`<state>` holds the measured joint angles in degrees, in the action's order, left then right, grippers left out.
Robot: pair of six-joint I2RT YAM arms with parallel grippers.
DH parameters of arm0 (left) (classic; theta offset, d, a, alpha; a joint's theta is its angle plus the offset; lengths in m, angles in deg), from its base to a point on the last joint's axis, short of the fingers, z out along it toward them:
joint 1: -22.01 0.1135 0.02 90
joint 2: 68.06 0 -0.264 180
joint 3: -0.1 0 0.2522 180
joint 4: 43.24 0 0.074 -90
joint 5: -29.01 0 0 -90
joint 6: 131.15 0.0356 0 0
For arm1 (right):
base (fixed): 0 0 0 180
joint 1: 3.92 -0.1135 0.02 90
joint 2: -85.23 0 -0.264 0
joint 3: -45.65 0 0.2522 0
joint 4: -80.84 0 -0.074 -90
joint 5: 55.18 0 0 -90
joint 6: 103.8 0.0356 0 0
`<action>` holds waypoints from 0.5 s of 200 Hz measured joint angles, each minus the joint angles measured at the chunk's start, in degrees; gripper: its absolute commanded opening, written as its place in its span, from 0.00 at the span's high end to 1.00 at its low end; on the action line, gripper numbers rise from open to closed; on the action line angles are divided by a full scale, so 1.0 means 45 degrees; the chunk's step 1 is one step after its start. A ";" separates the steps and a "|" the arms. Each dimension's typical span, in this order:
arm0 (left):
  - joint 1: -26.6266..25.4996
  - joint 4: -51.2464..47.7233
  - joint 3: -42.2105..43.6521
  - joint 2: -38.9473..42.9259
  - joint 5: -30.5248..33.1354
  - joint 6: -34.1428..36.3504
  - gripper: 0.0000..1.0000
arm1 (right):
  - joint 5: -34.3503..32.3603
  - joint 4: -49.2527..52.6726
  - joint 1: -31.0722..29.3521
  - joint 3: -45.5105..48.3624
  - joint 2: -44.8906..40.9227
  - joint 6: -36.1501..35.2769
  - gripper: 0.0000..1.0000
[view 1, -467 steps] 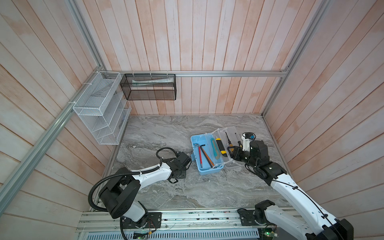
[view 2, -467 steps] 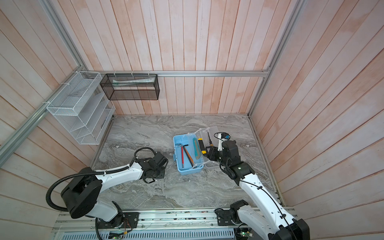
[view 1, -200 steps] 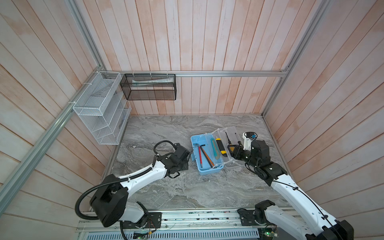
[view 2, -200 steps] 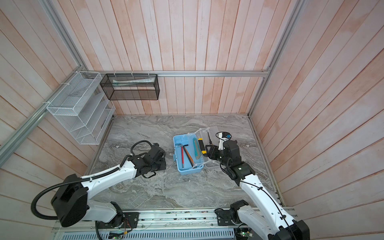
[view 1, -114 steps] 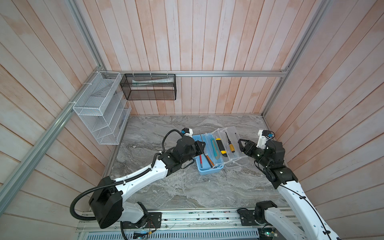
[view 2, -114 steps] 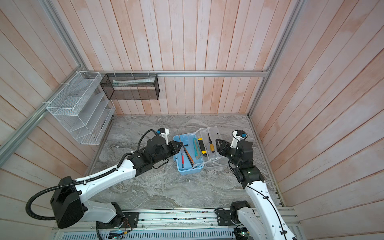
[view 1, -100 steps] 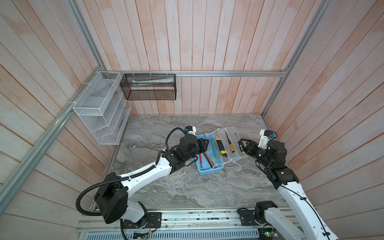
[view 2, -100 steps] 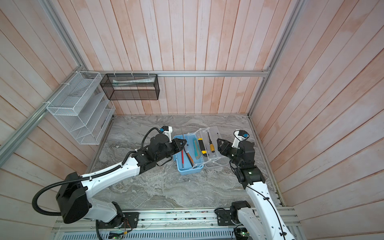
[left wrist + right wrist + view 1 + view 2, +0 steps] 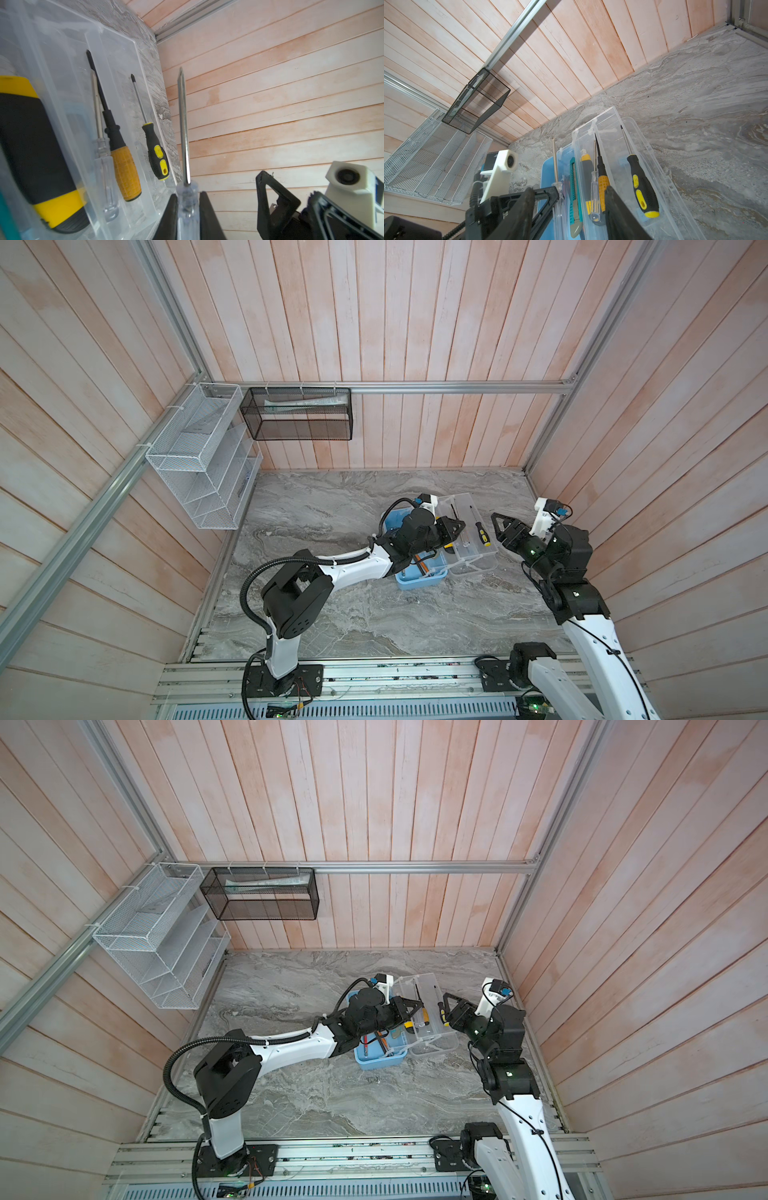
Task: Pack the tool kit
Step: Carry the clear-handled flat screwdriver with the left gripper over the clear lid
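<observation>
Clamping a screwdriver (image 9: 184, 135), left fingers (image 9: 208, 218) hang near tray (image 9: 122, 49) holding three screwdrivers (image 9: 156, 154); right fingers (image 9: 618, 216) apart

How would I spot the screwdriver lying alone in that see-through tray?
On the marble table sits a blue toolbox with a clear plastic tray beside it. Towards the right arm, one screwdriver lies apart in the tray. Its handle is black with yellow patches; its neighbours are an orange-handled screwdriver and a clear-handled one.
</observation>
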<state>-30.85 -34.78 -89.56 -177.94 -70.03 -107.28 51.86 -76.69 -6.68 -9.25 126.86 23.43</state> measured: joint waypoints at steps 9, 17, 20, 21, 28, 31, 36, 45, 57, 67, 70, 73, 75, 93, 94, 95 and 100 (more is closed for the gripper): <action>-0.0053 0.0214 -0.0131 -0.0233 -0.0112 -0.0160 1.00 | 0.0000 0.0024 0.0024 -0.0024 -0.0049 -0.0034 0.46; -0.0068 0.0432 -0.0248 -0.0442 -0.0228 -0.0282 1.00 | 0.0000 0.0029 0.0034 -0.0029 -0.0092 -0.0044 0.46; -0.0078 0.0534 -0.0296 -0.0525 -0.0233 -0.0330 1.00 | 0.0005 0.0024 0.0039 -0.0029 -0.0107 -0.0049 0.46; -0.0083 0.0559 -0.0306 -0.0544 -0.0238 -0.0340 1.00 | 0.0005 0.0024 0.0044 -0.0029 -0.0112 -0.0044 0.46; -0.0083 0.0772 -0.0374 -0.0733 -0.0277 -0.0481 1.00 | 0.0029 0.0024 0.0044 -0.0029 -0.0136 -0.0044 0.46; -0.0083 0.0826 -0.0379 -0.0801 -0.0287 -0.0529 1.00 | 0.0053 0.0019 0.0044 -0.0029 -0.0141 -0.0044 0.46; -0.0083 0.0937 -0.0389 -0.0899 -0.0287 -0.0602 1.00 | 0.0092 0.0010 0.0044 -0.0029 -0.0146 -0.0039 0.46; -0.0083 0.1054 -0.0432 -0.1098 -0.0282 -0.0719 1.00 | 0.0175 0.0005 0.0044 -0.0029 -0.0146 -0.0039 0.46; -0.0083 0.1098 -0.0549 -0.1355 -0.0257 -0.0855 1.00 | 0.0204 -0.0005 0.0044 -0.0024 -0.0146 -0.0034 0.46; -0.0083 0.1151 -0.0661 -0.1559 -0.0219 -0.0908 1.00 | 0.0233 -0.0029 0.0053 -0.0024 -0.0155 -0.0034 0.46; -0.0083 0.1161 -0.0704 -0.1627 -0.0214 -0.0933 1.00 | 0.0233 -0.0034 0.0053 -0.0024 -0.0160 -0.0034 0.46; -0.0083 0.1156 -0.0738 -0.1676 -0.0214 -0.0937 1.00 | 0.0238 -0.0034 0.0053 -0.0024 -0.0165 -0.0034 0.46; -0.0083 0.1161 -0.0767 -0.1705 -0.0214 -0.0937 1.00 | 0.0238 -0.0034 0.0053 -0.0024 -0.0175 -0.0034 0.46; -0.0083 0.1161 -0.1156 -0.2006 -0.0160 -0.1005 1.00 | 0.0243 -0.0039 0.0053 -0.0024 -0.0219 -0.0039 0.46; -0.0083 0.1161 -0.1190 -0.2025 -0.0151 -0.1015 1.00 | 0.0243 -0.0044 0.0053 -0.0024 -0.0223 -0.0039 0.46; -0.0083 0.1166 -0.1205 -0.2040 -0.0146 -0.1020 1.00 | 0.0243 -0.0044 0.0053 -0.0024 -0.0223 -0.0039 0.46; -0.0083 0.1171 -0.1311 -0.2118 -0.0117 -0.1030 1.00 | 0.0243 -0.0044 0.0053 -0.0024 -0.0228 -0.0044 0.46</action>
<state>-31.22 -29.51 -95.46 -187.47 -70.55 -111.91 52.95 -76.89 -6.44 -9.36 125.83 23.23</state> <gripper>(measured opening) 0.174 0.538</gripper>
